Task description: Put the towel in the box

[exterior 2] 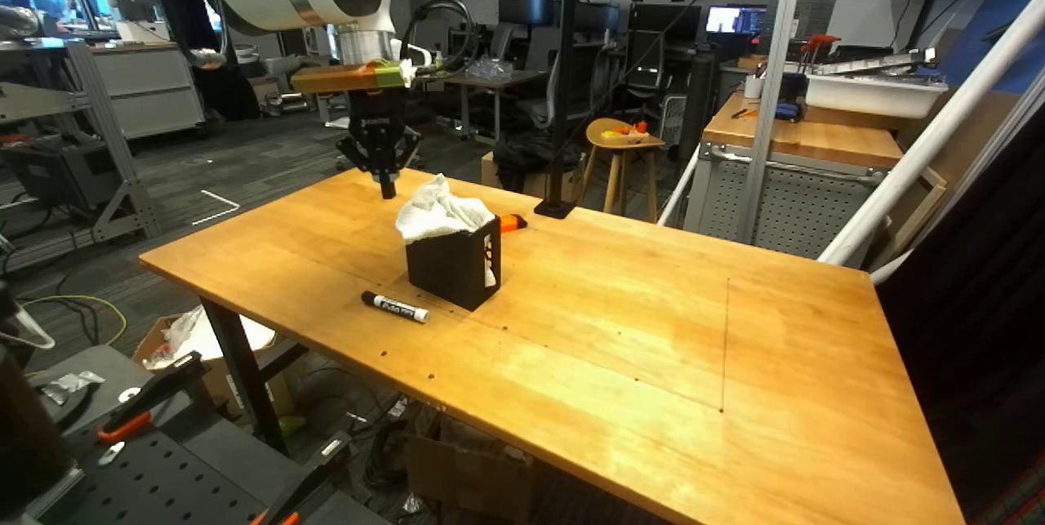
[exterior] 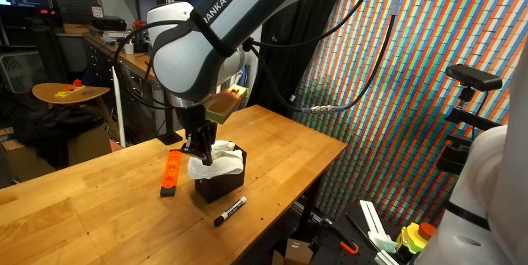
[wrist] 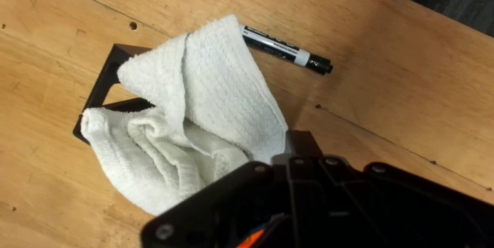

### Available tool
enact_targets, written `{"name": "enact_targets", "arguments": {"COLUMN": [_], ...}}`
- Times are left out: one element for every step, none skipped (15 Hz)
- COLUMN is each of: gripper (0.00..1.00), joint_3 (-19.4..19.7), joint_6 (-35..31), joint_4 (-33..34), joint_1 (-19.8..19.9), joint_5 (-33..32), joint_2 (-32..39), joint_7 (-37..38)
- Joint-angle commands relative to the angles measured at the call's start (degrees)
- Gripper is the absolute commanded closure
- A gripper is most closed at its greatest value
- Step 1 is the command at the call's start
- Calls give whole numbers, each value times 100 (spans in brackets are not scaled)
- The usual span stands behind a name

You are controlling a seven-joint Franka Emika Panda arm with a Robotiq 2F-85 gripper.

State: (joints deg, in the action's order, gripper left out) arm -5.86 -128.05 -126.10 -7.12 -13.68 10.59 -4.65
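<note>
The white towel (exterior: 220, 165) lies bunched in the top of the black box (exterior: 222, 187). Part of it stands above the rim and hangs over the sides. In an exterior view the towel (exterior 2: 441, 211) heaps above the box (exterior 2: 453, 264), and some white shows through the side opening. In the wrist view the towel (wrist: 227, 86) covers most of the box (wrist: 102, 82). My gripper (exterior 2: 388, 185) is shut with nothing visible between its fingertips. It hangs beside the towel, apart from it in that view. The fingertips also show in the wrist view (wrist: 304, 144) and an exterior view (exterior: 208, 160).
A black-and-white marker (exterior: 230, 211) lies on the wooden table (exterior: 123, 223) close to the box. An orange level-like tool (exterior: 170, 170) lies on the box's opposite side. A black post (exterior 2: 555, 206) stands at the table edge.
</note>
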Motion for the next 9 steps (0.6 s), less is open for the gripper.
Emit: {"name": "enact_targets", "arguments": {"gripper": [98,98,98,98,98,98,98,98,98], "joint_3": [31,31,28,22,10,-5,-31,-56,-78], "joint_6": [84,96,94,70,35,0,-40,-82,-125], "joint_4": [-275,-333,-394,-480,-576,-671,-781,-877,-967], "joint_1": [-6,-11,-13,-28,-44,-63,-91,-106,-123], "joint_5": [-389,-524,-652,-816,-985,-1170,-1380,-1568,-1744], "joint_2": [-225,-249,-276,-336,-408,-482,-566,-637,-696], "joint_7": [-178,-233,-301,-342,-384,-417,-455,-510,-528]}}
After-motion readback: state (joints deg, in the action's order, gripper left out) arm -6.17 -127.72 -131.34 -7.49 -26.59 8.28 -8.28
